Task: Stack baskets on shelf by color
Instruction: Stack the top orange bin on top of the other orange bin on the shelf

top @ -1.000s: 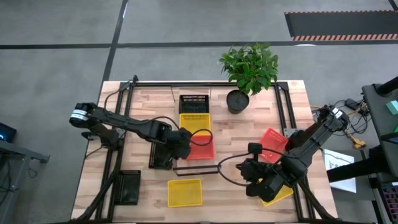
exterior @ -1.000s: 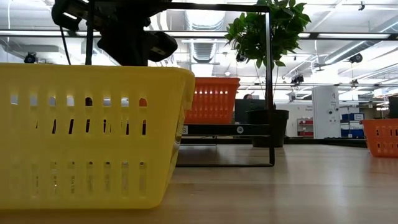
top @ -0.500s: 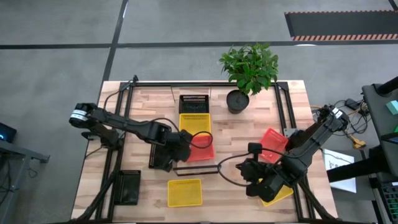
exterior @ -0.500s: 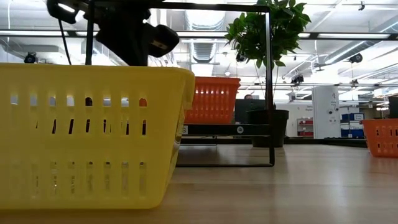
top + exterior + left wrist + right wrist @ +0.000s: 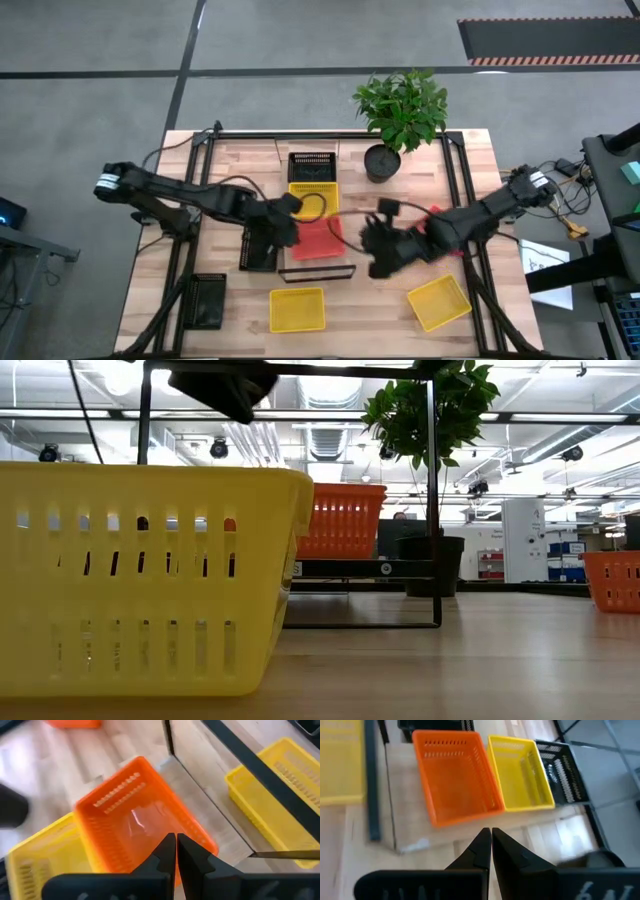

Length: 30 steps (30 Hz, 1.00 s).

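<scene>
Red plastic mesh basket (image 5: 318, 240) sits on the light-wood shelf (image 5: 300, 268) beside the yellow mesh basket (image 5: 312, 196) — five more baskets lie loose on the table. Left gripper (image 5: 176, 851) and right gripper (image 5: 487, 842) hover on either side of it, fingers pressed together, holding nothing — both crowd one spot, so the arms could collide or knock it.

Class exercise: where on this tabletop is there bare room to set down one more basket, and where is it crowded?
Bare wood lies between the front yellow basket and the tilted yellow basket, and left of the plant pot. The shelf area is crowded with baskets and both grippers.

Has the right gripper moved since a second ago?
Yes. The right gripper has left the yellow basket near the table's front right and now sits beside the shelf's red basket, toward the plant pot.
</scene>
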Tool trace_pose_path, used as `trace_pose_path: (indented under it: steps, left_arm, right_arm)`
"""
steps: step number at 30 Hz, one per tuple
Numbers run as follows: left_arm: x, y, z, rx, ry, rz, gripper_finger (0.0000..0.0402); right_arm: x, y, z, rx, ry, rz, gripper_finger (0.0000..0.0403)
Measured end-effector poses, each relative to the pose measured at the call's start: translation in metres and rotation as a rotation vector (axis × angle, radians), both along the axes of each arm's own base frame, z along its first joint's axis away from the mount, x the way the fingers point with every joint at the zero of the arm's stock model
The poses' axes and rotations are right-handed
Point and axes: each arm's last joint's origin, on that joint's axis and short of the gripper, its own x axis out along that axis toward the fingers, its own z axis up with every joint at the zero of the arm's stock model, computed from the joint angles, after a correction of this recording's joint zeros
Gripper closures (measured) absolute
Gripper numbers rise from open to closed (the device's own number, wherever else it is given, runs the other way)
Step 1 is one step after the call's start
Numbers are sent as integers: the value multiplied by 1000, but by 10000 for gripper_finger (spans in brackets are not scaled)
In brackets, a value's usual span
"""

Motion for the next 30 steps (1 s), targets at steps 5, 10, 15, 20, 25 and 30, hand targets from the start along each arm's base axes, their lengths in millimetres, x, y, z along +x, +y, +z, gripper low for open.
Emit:
trace_pose_path:
  steps: [5, 10, 15, 20, 25, 30]
  left_arm:
    - [-29, 8, 6, 17, -60, 102, 402]
    - [-46, 12, -13, 44, -145, 151, 402]
    - [-53, 16, -33, 59, -216, 189, 402]
    - [-56, 21, -51, 93, -203, 232, 402]
    - [-53, 26, -62, 92, -217, 257, 402]
    - [-46, 30, -68, 90, -233, 278, 402]
  right_arm:
    - [22, -32, 4, 97, -38, 36, 394]
    - [34, -57, 0, 111, -36, 4, 394]
    - [45, -69, -20, 229, 1, 113, 394]
    - [51, -87, -34, 314, -16, 146, 394]
    - [52, -107, -46, 319, -4, 105, 394]
    - [57, -115, -63, 297, -3, 108, 394]
